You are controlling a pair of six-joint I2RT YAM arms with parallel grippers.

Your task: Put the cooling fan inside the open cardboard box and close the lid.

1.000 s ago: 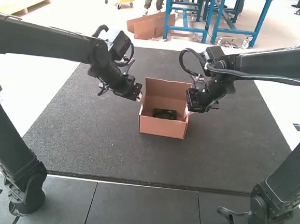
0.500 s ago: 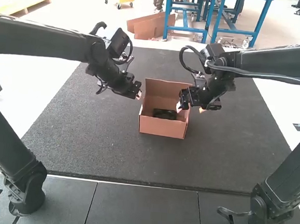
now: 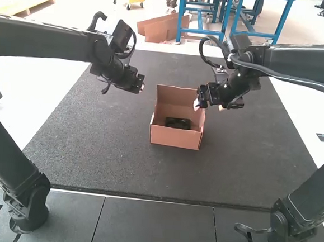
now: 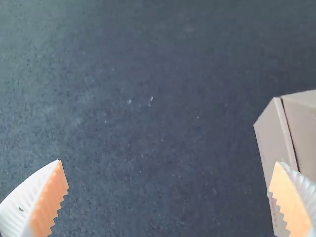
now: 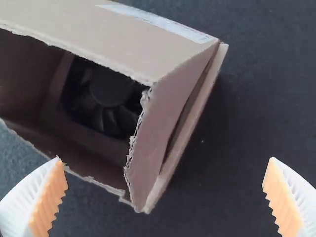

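Note:
A brown cardboard box (image 3: 175, 132) stands open on the dark mat, its lid flap (image 3: 177, 97) upright at the back. The black cooling fan (image 3: 177, 123) lies inside it; its blades (image 5: 106, 101) show through the box mouth in the right wrist view. My right gripper (image 3: 213, 100) hovers open just above the box's right front corner (image 5: 168, 118), which lies between its white ribbed fingers (image 5: 42, 197). My left gripper (image 3: 132, 84) hangs open over bare mat, left of the box and apart from it. A box edge (image 4: 279, 133) shows beside one left finger (image 4: 291, 202).
The dark mat (image 3: 93, 143) spreads wide around the box, with free room in front and to both sides. A grey table edge (image 3: 154, 221) runs along the front. Both arms (image 3: 45, 36) come in from the sides at mid height.
My left gripper has drawn back up and to the left, away from the box's left wall. My right gripper has risen from the box's right side to above its front right corner.

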